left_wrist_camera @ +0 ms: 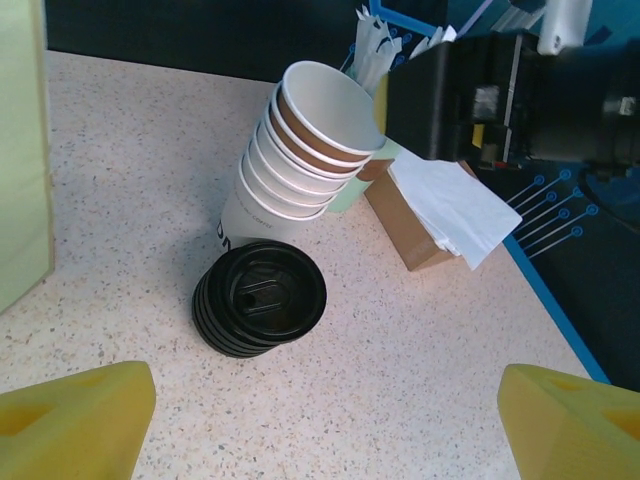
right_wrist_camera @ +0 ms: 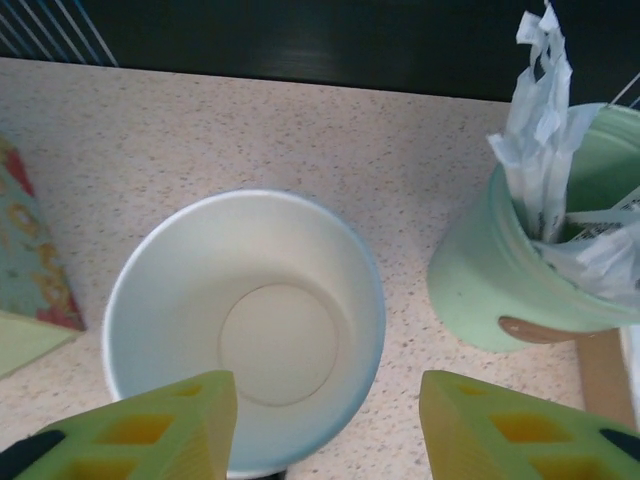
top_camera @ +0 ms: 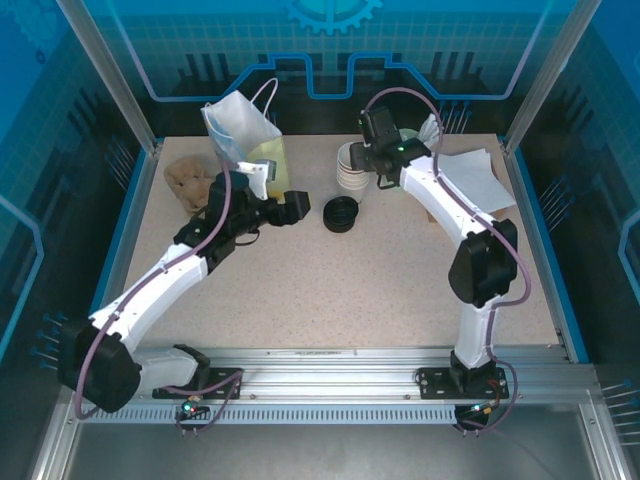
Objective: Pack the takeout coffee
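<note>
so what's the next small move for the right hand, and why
Probably ease the right hand straight down until its fingers straddle the rim of the top cup. It is open, holding nothing, right above the cup stack, that cup's mouth directly below. The left hand is open too, facing the lids.
</note>
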You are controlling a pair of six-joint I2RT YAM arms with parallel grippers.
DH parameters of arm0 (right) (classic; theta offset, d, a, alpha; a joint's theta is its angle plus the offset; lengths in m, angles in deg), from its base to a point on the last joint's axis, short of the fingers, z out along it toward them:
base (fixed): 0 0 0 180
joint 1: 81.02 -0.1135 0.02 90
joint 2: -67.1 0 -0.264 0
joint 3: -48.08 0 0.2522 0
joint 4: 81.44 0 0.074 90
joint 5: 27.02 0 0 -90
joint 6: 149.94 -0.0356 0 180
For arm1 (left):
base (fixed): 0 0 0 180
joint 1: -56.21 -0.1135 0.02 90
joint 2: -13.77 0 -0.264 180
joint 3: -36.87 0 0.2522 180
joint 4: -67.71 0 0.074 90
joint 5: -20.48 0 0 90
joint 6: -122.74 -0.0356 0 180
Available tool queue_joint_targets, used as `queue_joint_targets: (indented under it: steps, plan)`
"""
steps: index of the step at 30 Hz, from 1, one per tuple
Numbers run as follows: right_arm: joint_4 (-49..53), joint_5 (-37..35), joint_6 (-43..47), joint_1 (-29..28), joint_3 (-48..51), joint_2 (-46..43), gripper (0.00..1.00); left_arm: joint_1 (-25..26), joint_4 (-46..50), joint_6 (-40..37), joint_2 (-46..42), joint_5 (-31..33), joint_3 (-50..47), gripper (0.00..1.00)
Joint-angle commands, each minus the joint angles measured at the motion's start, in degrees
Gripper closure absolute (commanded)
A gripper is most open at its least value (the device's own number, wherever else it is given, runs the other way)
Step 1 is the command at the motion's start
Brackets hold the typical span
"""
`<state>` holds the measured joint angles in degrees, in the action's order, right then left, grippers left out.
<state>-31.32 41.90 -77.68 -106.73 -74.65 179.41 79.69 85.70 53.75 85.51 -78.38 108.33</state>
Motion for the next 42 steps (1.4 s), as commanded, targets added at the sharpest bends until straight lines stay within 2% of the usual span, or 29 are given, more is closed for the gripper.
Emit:
queue_joint_targets:
  steps: [1, 6, 17, 42]
  plan:
    - [5.99, -4.31, 2.37, 0.49, -5.44, 3.13, 0.5, 1.04, 1.92, -2.83, 2.17, -0.58, 3.44, 0.1]
    - [8.45, -1.5, 2.71, 1.84, -10.23, 6.96, 0.59, 1.99, 1.45, -3.31, 5.57, -0.63, 6.73, 0.11]
    - [9.3, 3.04, 3.02, 2.93, -13.33, 9.33, 0.77, 2.79, 1.28, -3.43, 7.58, -0.02, 8.05, 0.11]
    - [9.83, 5.06, 0.86, 3.67, -15.18, 10.01, 0.92, 3.01, 1.07, -3.05, 8.06, 0.03, 6.65, 0.11]
